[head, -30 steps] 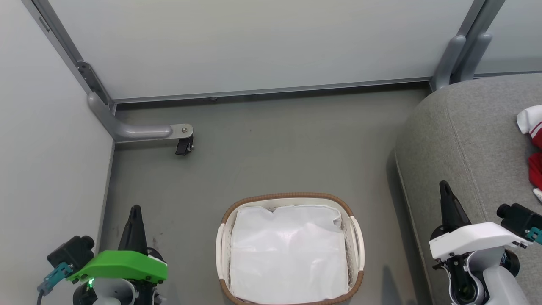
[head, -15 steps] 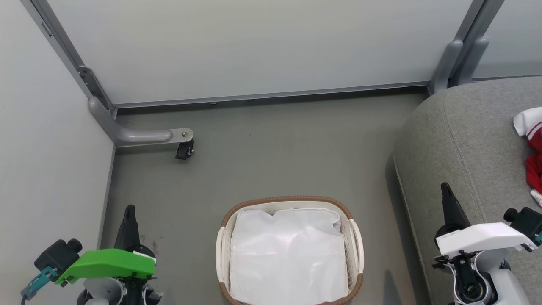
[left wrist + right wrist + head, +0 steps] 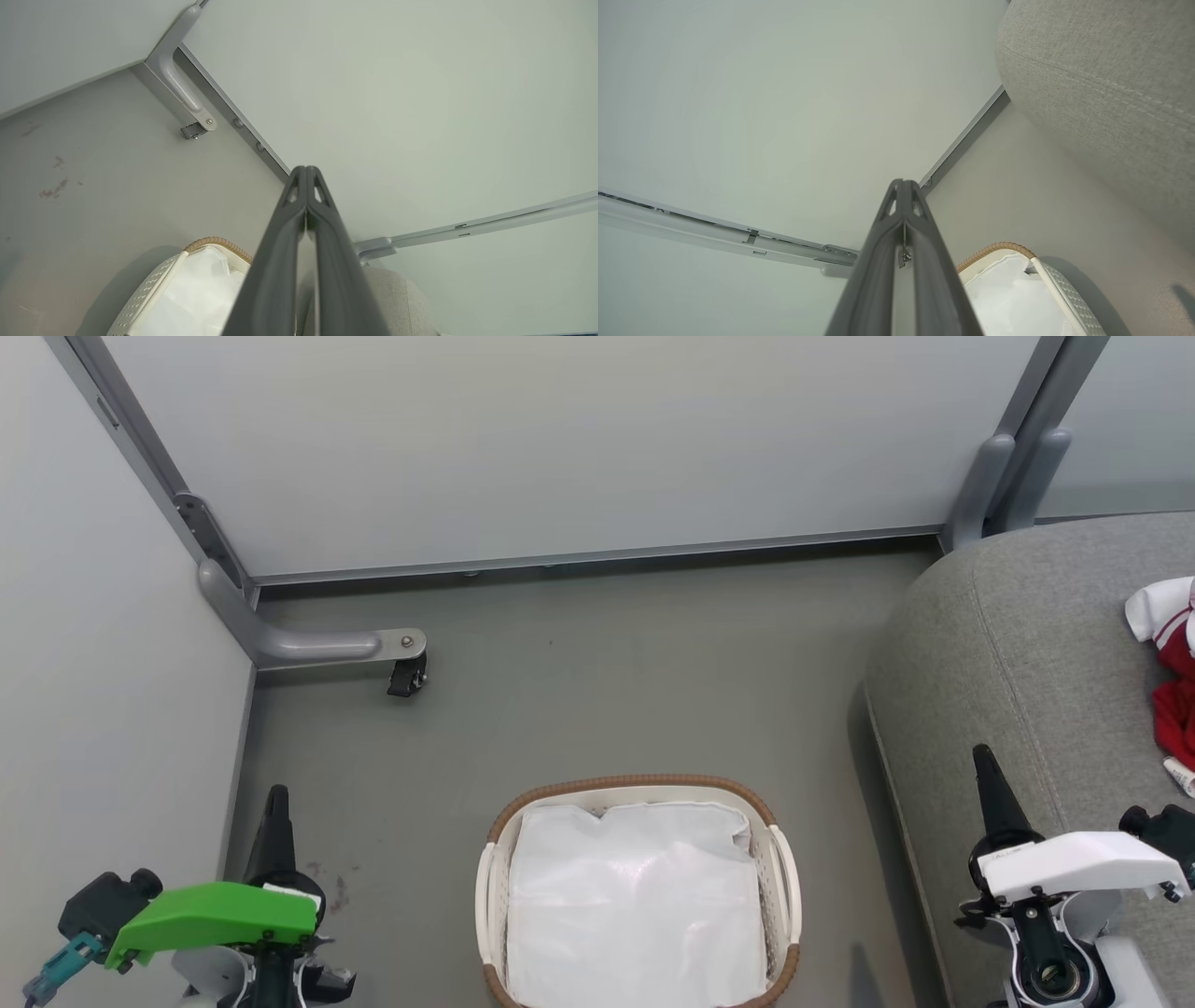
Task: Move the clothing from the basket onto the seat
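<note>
The basket [image 3: 497,821] stands on the floor at the bottom centre of the head view, and nothing but its white liner [image 3: 635,905] shows inside. Red clothing [image 3: 1174,709] with white trim lies on the grey seat [image 3: 1018,644] at the right edge. My left gripper [image 3: 277,793] is shut with nothing in it, over the floor left of the basket. Shut and holding nothing too, my right gripper [image 3: 982,753] hovers over the seat's front left edge. The basket's rim [image 3: 217,242] peeks beside the left gripper [image 3: 306,169]. The right wrist view catches the right gripper [image 3: 902,182], the basket [image 3: 1064,289] and the seat [image 3: 1101,84].
Pale partition walls [image 3: 560,439] close off the far side and the left. A grey bracket with a small black caster [image 3: 406,677] juts onto the floor at the far left. A grey post [image 3: 1004,476] stands behind the seat. Dark floor [image 3: 635,681] stretches between basket and wall.
The whole head view has shifted a little, so the camera has moved. Both grippers sit at about the same height in the frame as a second ago, and both stay shut.
</note>
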{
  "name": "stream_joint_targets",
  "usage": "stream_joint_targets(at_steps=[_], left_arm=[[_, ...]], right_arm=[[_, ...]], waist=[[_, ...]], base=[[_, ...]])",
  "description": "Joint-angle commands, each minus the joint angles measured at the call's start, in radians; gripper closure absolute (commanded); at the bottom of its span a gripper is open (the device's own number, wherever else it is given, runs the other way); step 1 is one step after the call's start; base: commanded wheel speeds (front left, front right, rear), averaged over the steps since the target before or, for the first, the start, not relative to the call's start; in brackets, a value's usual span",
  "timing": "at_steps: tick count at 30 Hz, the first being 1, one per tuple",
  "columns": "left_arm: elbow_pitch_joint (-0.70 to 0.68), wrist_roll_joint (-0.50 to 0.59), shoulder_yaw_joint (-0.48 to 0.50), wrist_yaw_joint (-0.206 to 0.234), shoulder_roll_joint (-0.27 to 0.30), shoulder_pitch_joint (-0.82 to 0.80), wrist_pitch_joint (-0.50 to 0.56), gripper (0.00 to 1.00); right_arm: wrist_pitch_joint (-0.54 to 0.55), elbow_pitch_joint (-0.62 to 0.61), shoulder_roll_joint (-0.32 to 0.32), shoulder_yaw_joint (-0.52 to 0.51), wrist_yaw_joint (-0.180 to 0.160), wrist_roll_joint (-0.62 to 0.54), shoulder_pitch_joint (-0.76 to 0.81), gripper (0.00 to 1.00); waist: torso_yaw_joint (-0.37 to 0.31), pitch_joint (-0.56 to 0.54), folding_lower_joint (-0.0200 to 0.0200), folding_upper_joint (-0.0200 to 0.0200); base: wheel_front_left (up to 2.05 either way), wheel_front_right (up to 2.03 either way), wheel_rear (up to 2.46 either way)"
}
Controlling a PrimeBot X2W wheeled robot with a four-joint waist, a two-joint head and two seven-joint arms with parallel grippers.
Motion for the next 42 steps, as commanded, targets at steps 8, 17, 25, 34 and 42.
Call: stream_joint_targets(at_steps=[8, 17, 25, 34, 42], left_arm=[[-0.019, -0.100, 0.019, -0.008, 0.004, -0.005, 0.025, 1.00], [-0.028, -0.182, 0.031, -0.010, 0.004, -0.004, 0.048, 1.00], [-0.034, -0.250, 0.042, -0.011, 0.005, -0.004, 0.067, 1.00], [-0.040, -0.323, 0.054, -0.013, 0.005, -0.003, 0.088, 1.00], [-0.046, -0.382, 0.062, -0.015, 0.005, -0.002, 0.104, 1.00]], right_arm=[[0.028, -0.018, -0.008, -0.007, 0.000, 0.104, 0.007, 1.00], [0.051, -0.024, -0.009, -0.009, -0.001, 0.194, 0.013, 1.00], [0.070, -0.028, -0.009, -0.012, -0.001, 0.266, 0.018, 1.00], [0.090, -0.033, -0.010, -0.014, 0.000, 0.343, 0.023, 1.00], [0.107, -0.037, -0.010, -0.016, -0.001, 0.406, 0.026, 1.00]], waist=[[-0.002, -0.010, 0.0000, 0.0000], [-0.003, -0.020, 0.0000, 0.0000], [-0.004, -0.028, 0.0000, 0.0000], [-0.006, -0.038, 0.0000, 0.0000], [-0.007, -0.047, 0.0000, 0.0000]], base=[[0.00, 0.00, 0.00], [0.00, 0.00, 0.00], [0.00, 0.00, 0.00], [0.00, 0.00, 0.00], [0.00, 0.00, 0.00]])
